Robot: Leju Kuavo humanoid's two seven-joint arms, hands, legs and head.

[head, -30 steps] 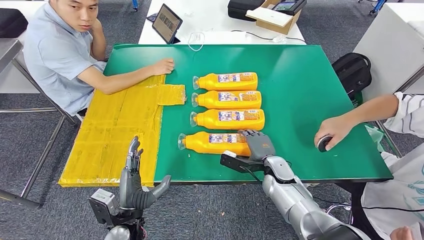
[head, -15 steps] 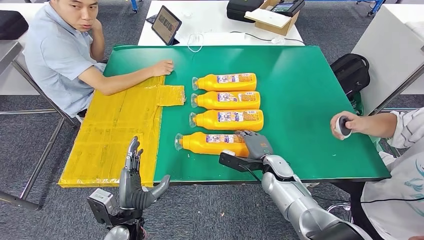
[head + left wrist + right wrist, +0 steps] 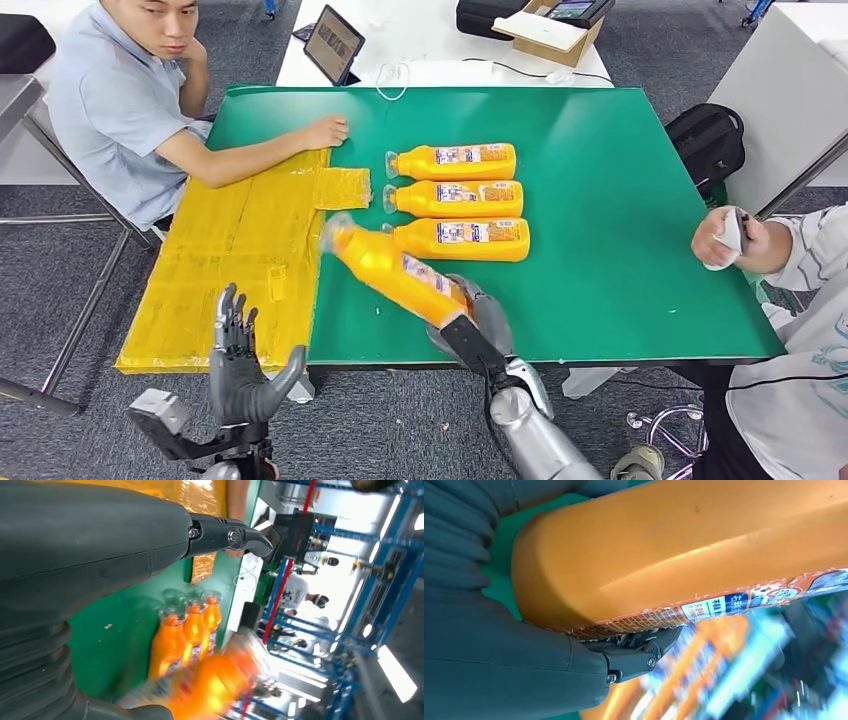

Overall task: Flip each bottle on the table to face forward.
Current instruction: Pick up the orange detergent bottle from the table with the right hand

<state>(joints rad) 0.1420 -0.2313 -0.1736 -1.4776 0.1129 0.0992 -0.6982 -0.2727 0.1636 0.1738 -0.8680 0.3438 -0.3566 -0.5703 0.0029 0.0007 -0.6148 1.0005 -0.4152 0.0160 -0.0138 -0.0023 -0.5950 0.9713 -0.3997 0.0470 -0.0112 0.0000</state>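
Orange juice bottles are the task's things, and one has changed since a second ago: the nearest bottle (image 3: 395,270), which then lay flat in line with the others, is now lifted off the green bench (image 3: 620,200) and tilted, its cap end swung up toward the yellow mat (image 3: 235,260). The left hand (image 3: 240,365), held below the bench's near edge with its fingers spread and nothing in them, has shifted left. The right hand (image 3: 478,318) is wrapped around the base of the raised bottle; earlier it only rested against that end. The other three bottles (image 3: 455,200) lie unmoved in a row, caps to the left.

At the left a person in a blue shirt (image 3: 110,110) sits with a forearm on the bench. Behind stands a white table (image 3: 430,40) carrying a tablet (image 3: 333,45). On the right another person's hand (image 3: 728,240), formerly on the bench, is now lifted clear of it, holding a small white object.
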